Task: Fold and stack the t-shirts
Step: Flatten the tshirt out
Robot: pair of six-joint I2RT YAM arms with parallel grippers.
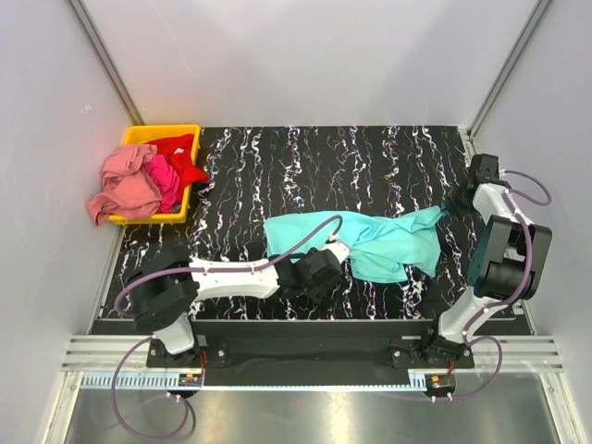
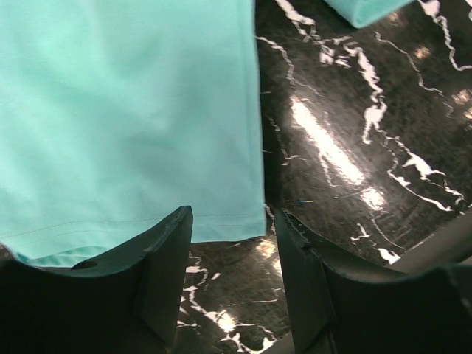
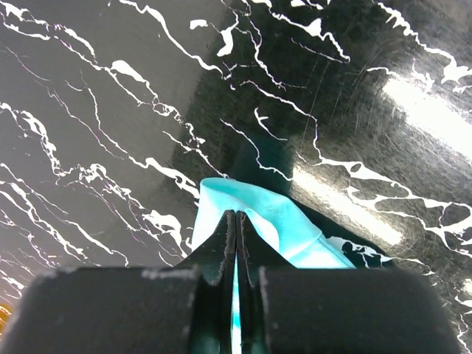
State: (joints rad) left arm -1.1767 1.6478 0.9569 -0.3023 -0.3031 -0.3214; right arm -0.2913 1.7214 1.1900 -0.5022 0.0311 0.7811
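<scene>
A turquoise-teal t-shirt (image 1: 370,242) lies partly spread on the black marbled table. My left gripper (image 1: 331,262) is open, its jaws apart, with the shirt's hemmed corner (image 2: 243,221) between them. My right gripper (image 1: 457,200) is shut on a pinch of the teal shirt's far right corner (image 3: 273,217), held just above the table. A salmon pink shirt (image 1: 125,185), a magenta shirt (image 1: 165,176) and a red shirt (image 1: 178,148) are heaped in and over a yellow bin (image 1: 176,215) at the far left.
White walls with metal corner posts close the table at the back and sides. The table's near edge (image 1: 296,319) runs just in front of the left arm. Bare marbled tabletop (image 1: 351,166) lies behind the teal shirt.
</scene>
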